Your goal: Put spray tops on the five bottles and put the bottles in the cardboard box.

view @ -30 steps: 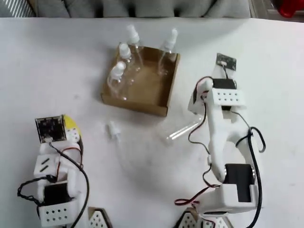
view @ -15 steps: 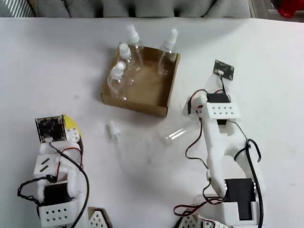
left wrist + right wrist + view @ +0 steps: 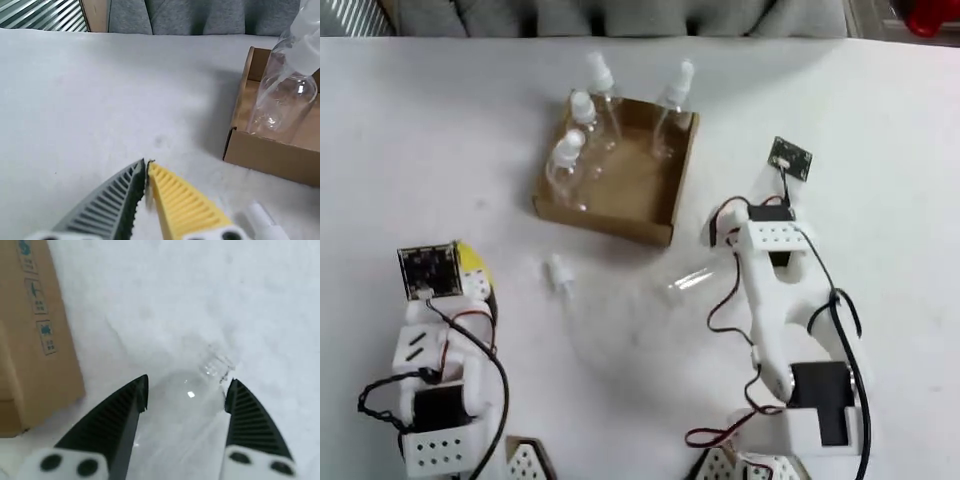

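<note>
Toward 4 o'clock on the bench [image 3: 470, 130], the right arm [image 3: 770, 290] has drawn its wrist back toward 7 o'clock since a second ago and now hides more of the uncapped bottle [image 3: 688, 283], which has not moved. The left arm [image 3: 435, 330] at 7 o'clock, the cardboard box [image 3: 605, 222] at 12 o'clock and the loose spray top [image 3: 557, 272] have not moved. From above, the four capped bottles [image 3: 565, 160] stand upright along the 9 and 12 o'clock sides of the box, and the spray top lies on the bench at 6 o'clock of the box, well apart from the uncapped bottle. The overhead camera does not show how the right jaws stand. The right wrist camera does: they are spread wide, one on each side of the clear bottle's body, not clamped on it, with a box wall just beside. The left wrist camera shows the left jaws pressed together on nothing, low over the bench. The uncapped bottle lies flat, its long axis running from 8 to 2 o'clock in the high view. Its threaded neck [image 3: 216, 365] points away from the right wrist, beyond the jaw tips. Which end that is from above I cannot tell.
</note>
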Controlling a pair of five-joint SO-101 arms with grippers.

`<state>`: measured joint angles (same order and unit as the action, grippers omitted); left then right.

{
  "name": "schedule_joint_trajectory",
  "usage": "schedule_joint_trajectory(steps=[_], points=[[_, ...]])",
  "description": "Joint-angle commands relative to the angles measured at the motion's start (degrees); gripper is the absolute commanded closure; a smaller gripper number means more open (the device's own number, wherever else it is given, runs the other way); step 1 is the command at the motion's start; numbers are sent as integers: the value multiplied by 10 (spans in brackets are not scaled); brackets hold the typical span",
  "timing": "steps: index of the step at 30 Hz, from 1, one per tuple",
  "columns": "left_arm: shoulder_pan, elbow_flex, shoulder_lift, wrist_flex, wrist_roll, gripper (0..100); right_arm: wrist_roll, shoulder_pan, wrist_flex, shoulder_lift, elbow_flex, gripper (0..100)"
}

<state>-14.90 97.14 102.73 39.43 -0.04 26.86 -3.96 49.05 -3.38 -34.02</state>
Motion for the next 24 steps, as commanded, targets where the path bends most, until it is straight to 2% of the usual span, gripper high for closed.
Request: schedule_joint_trajectory(steps=[1,5,9,16,21,24], points=[[10,0,-9,4,-5,977,-29,-13,-8,11,11,779],[9,0,-9,14,-5,977,-36,-11,3,18,22,782],[9,0,-9,16,-5,977,-40,-11,5,22,22,874],[9,0,-9,16,-6,977,-113,-11,10,16,24,954],[8,0,-9,17,-6,977,-236,-10,72,18,71,978],[9,0,-9,17,-6,977,-356,-10,106,16,93,977]])
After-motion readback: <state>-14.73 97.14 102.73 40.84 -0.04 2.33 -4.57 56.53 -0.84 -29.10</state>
